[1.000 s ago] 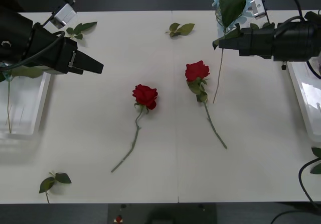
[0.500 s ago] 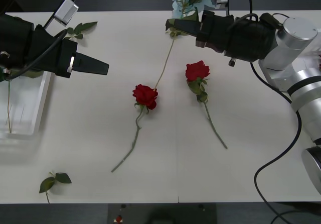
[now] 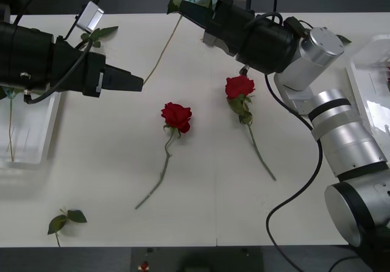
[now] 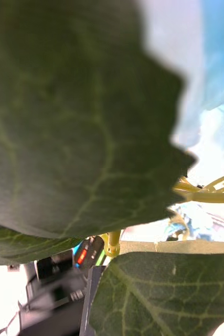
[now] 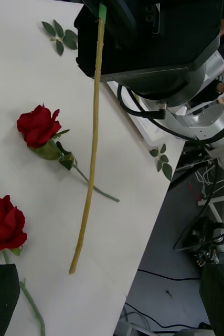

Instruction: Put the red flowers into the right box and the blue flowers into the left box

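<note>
Nearest the front edge of the surface, a loose leaf sprig lies by the left near corner; it is not part of the job. At mid-surface two red flowers lie untouched, heads toward the far edge and stems trailing toward the near edge.

Change over the last second: my right gripper has carried the blue flower from right of centre along the far edge to about its middle. My left gripper has pushed out from the left box toward the centre. I judge this to be the approach to a handover, since blue flowers belong in the left box and my left arm serves that side.

Gripper state: the right gripper is clamped on the blue flower just under the head, with leaves and pale petals pressed close to its wrist camera. The left gripper holds nothing; its fingers stand spread apart.

Orientation of the blue flower: head at the far edge, above the right gripper. The long axis is the bare stem, slanting from the far edge down toward the left and near side. The cut end hangs just beside the left gripper, apart from it.

The right box sits at the right edge.
</note>
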